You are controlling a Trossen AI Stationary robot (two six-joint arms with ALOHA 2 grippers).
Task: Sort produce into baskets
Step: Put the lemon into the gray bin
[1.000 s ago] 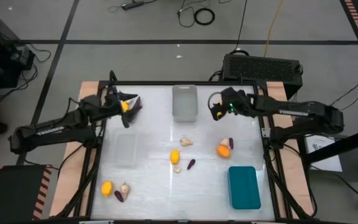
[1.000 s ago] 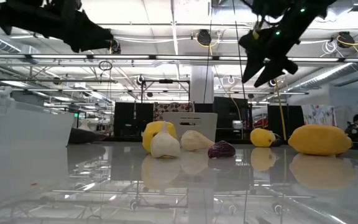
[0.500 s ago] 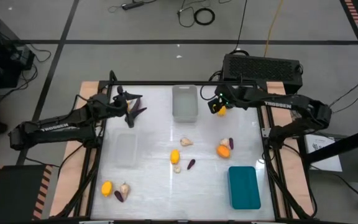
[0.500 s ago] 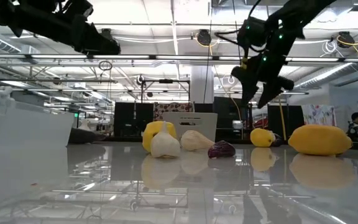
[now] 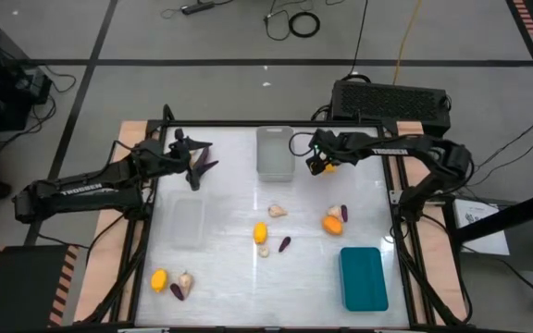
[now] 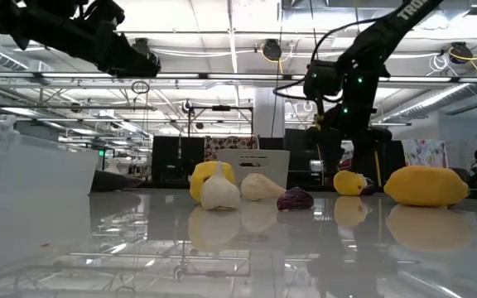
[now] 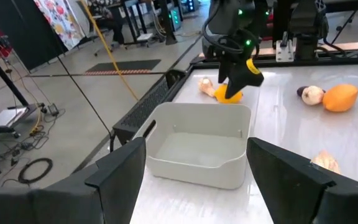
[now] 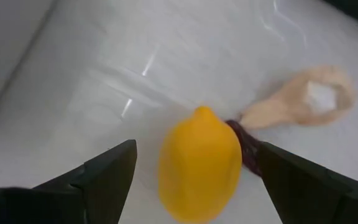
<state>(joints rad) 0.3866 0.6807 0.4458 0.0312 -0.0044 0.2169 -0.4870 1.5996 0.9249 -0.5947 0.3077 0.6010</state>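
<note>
Lemon (image 8: 199,163) sits between my right gripper (image 5: 320,163)'s spread fingers near the far right corner, just beside the grey bin (image 5: 275,152); I can't tell if it's gripped. Its long axis runs along the fingers, nipple forward. I judge sorting barely begun: grey, clear (image 5: 186,223) and teal (image 5: 363,277) bins look empty, produce scattered mid-table. My left gripper (image 5: 195,162) hovers part open, empty, far left.

A grey floor (image 5: 202,83) crossed by dark tape lines, with loose cables (image 5: 294,18) at the far side; beyond the table, ceiling light strips (image 6: 222,54) and dark partition panels (image 6: 172,161)
</note>
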